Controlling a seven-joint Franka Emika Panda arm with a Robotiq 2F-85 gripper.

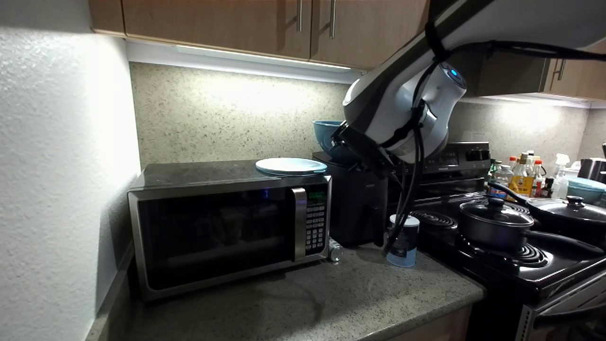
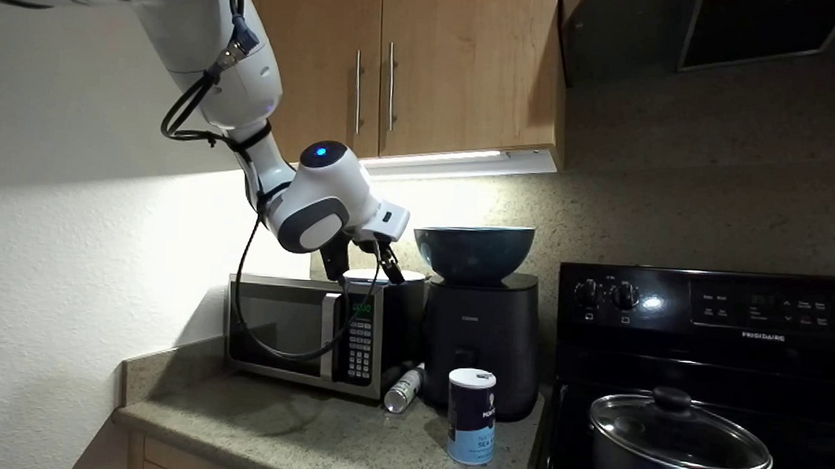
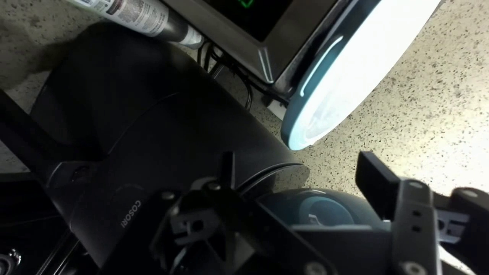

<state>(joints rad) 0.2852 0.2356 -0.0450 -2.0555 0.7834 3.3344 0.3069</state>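
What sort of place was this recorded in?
Most likely a home kitchen: a black coil-burner stove, a silver-and-black boxy microwave and light-brown wooden wall cabinets show it.

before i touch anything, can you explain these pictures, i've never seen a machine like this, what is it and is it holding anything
The white machine is a robot arm, a jointed limb ending in a grasping tool. Two pictures come from cameras outside the robot, looking at the same kitchen corner from different places. The third comes from a camera on its wrist, so it shows the tool's own fingers up close.

On the counter stand a microwave with a plate on top, an air fryer with a bowl on top, and a canister. A container lies on its side by the microwave. A lidded pot sits on the stove.

The tool is open and holds nothing; the bowl, seen between the fingers in the wrist view, is farther away.
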